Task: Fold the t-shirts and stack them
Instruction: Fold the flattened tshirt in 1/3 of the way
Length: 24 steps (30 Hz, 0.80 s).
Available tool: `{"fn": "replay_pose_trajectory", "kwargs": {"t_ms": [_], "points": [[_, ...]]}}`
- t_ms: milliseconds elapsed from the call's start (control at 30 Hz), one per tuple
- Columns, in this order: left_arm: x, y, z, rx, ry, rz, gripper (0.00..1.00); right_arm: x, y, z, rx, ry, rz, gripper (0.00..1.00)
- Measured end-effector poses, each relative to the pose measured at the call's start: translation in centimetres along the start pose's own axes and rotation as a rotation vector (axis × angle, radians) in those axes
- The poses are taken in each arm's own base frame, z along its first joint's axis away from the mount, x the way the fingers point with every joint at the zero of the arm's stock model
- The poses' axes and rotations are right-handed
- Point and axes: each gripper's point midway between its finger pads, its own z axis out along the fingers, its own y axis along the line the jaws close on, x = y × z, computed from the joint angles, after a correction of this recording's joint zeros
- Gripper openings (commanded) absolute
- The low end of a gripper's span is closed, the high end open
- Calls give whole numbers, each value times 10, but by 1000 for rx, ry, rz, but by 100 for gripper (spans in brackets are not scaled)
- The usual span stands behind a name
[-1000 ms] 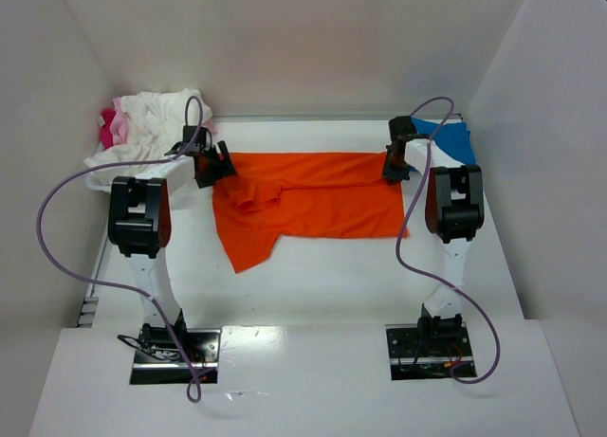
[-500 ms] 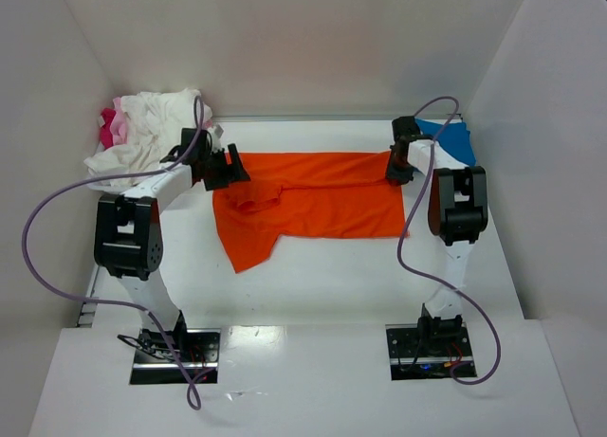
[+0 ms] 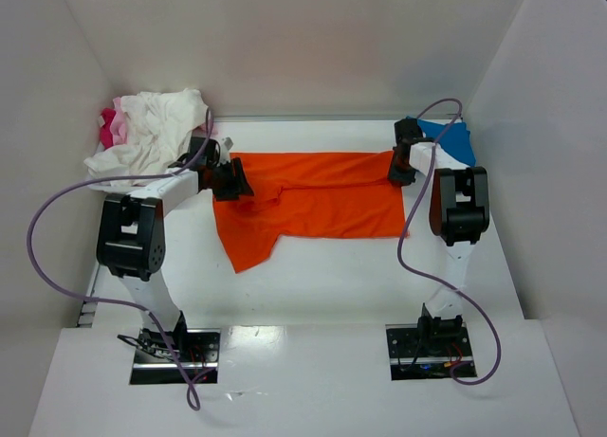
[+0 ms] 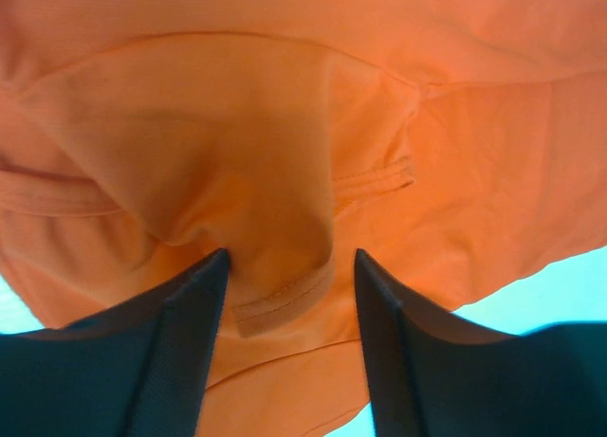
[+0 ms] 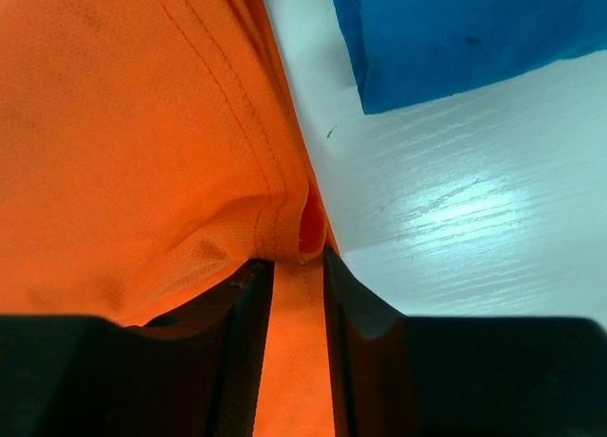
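Observation:
The bright orange t-shirt (image 3: 313, 198) lies spread across the table's middle, with one part hanging toward the near left. My left gripper (image 3: 234, 182) is over its left end; in the left wrist view the black fingers (image 4: 180, 333) stand apart, astride a bunched fold with a hemmed edge (image 4: 285, 300). My right gripper (image 3: 399, 169) is at the shirt's far right corner; in the right wrist view it (image 5: 299, 266) is part open at the orange hem (image 5: 285, 219). The blue t-shirt (image 3: 450, 139) lies at the far right and also shows in the right wrist view (image 5: 455, 39).
A heap of white cloth (image 3: 152, 129) with a pink piece (image 3: 109, 126) sits at the far left corner. White walls close in the table on three sides. Purple cables loop from both arms.
My left gripper has moved right from the shirt's left edge onto the orange cloth, its arm swinging in. My right gripper has stayed at the far right corner.

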Motion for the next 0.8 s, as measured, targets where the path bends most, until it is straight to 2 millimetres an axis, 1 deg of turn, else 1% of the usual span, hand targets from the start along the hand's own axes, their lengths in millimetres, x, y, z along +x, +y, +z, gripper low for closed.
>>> {"fn": "replay_pose_trajectory", "kwargs": {"t_ms": [100,200,233,300,367,433,533,667,800], "points": [[4,-3,4,5,13,7,50,-2,-1,0,5,-8,1,36],[10,-2,10,2,33,9,46,-3,-1,0,8,-12,2,36],[12,-1,11,0,40,10,44,-3,-1,1,9,-14,2,35],[15,1,14,-8,51,13,41,-4,-2,1,12,-19,3,27],[18,5,15,-27,58,15,36,-6,-2,1,14,-26,7,21],[20,8,15,-43,65,14,34,-8,-2,1,17,-36,9,17],[23,14,14,-72,74,9,26,-10,-3,1,25,-44,10,8],[26,19,13,-97,83,7,21,-12,-6,2,37,-50,17,1],[29,20,12,-103,96,5,20,-14,-13,1,51,-57,27,0]]}}
